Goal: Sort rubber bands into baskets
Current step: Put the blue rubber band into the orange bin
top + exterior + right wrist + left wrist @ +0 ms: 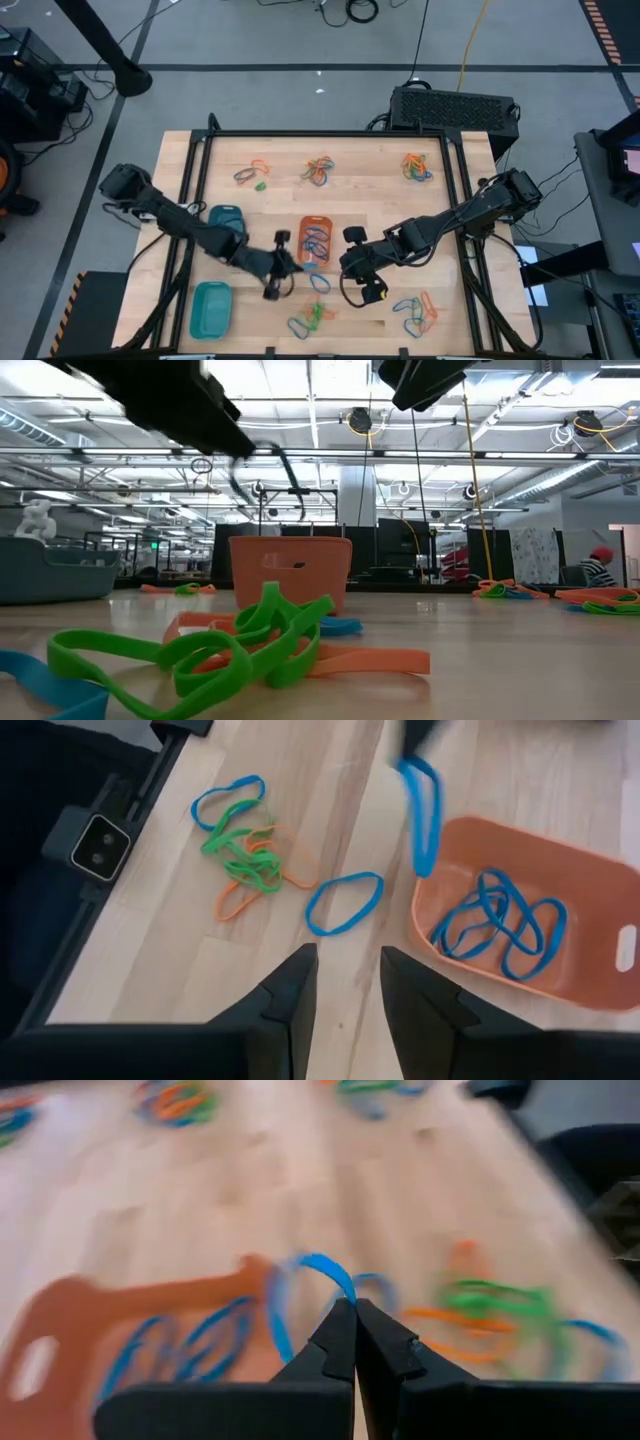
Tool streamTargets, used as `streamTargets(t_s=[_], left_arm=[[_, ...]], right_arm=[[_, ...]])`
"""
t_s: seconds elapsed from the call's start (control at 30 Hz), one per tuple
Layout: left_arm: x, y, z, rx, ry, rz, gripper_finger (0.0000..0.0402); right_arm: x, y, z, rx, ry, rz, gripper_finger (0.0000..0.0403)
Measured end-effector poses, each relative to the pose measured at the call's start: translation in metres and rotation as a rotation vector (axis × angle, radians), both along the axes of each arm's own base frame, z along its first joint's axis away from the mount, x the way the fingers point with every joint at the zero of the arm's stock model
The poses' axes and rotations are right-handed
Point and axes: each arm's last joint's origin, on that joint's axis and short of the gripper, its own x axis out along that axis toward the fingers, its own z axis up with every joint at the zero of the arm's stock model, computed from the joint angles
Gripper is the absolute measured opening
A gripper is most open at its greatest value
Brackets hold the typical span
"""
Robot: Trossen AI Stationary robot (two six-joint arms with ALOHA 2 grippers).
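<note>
Now your left gripper (354, 1320) has its dark fingers pinched tight on a thin blue rubber band (300, 1285), which dangles as a long loop just beside the near rim of the orange basket (560, 880). That basket is smooth plastic with rounded corners and a slot handle, and several blue bands (500, 925) lie tangled inside it. Your right gripper (348, 982) hovers close by, fingers parted and gripping nothing; just ahead of its tips a blue band (343, 903) lies flat on the pale wood table (370, 165). Only the high view shows you both rectangular teal baskets (210, 308) behind your left gripper. Only the low view shows the green bands (220, 645) up close, flat and ribbon-like.
</note>
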Motion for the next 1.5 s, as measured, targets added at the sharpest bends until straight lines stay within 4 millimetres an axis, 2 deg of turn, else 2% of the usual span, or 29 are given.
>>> streamTargets(t_s=[0.13, 0.3, 0.47, 0.6, 0.73, 0.97, 1.23, 1.4, 1.5], left_arm=[[0.010, 0.030, -0.002, 0.012, 0.024, 0.101, 0.0001], [0.017, 0.065, -0.005, 0.001, 0.073, 0.183, 0.0001], [0.021, 0.084, -0.006, -0.046, 0.097, 0.197, 0.0001], [0.021, 0.089, -0.006, -0.068, 0.102, 0.191, 0.0002], [0.022, 0.089, -0.005, -0.078, 0.089, 0.193, 0.0012], [0.024, 0.085, -0.003, -0.083, 0.055, 0.180, 0.0038], [0.027, 0.085, 0.001, -0.090, 0.001, 0.186, 0.0091], [0.026, 0.085, 0.001, -0.091, 0.006, 0.199, 0.0134], [0.026, 0.084, 0.000, -0.122, 0.020, 0.182, 0.0145]], right_arm=[[0.000, -0.001, 0.000, -0.050, -0.012, -0.002, 0.0105], [-0.005, -0.010, -0.005, -0.235, 0.017, -0.144, 0.0105], [-0.015, -0.019, -0.010, -0.354, 0.092, -0.284, 0.0105], [-0.026, -0.027, -0.017, -0.455, 0.156, -0.410, 0.0105], [-0.049, -0.038, -0.029, -0.472, 0.275, -0.523, 0.0105], [-0.102, -0.057, -0.036, -0.243, 0.483, -0.701, 0.0105], [-0.162, -0.086, -0.052, -0.105, 0.516, -0.870, 0.0105], [-0.184, -0.096, -0.063, -0.044, 0.498, -0.998, 0.0105], [-0.191, -0.098, -0.067, -0.008, 0.512, -1.038, 0.0105]])
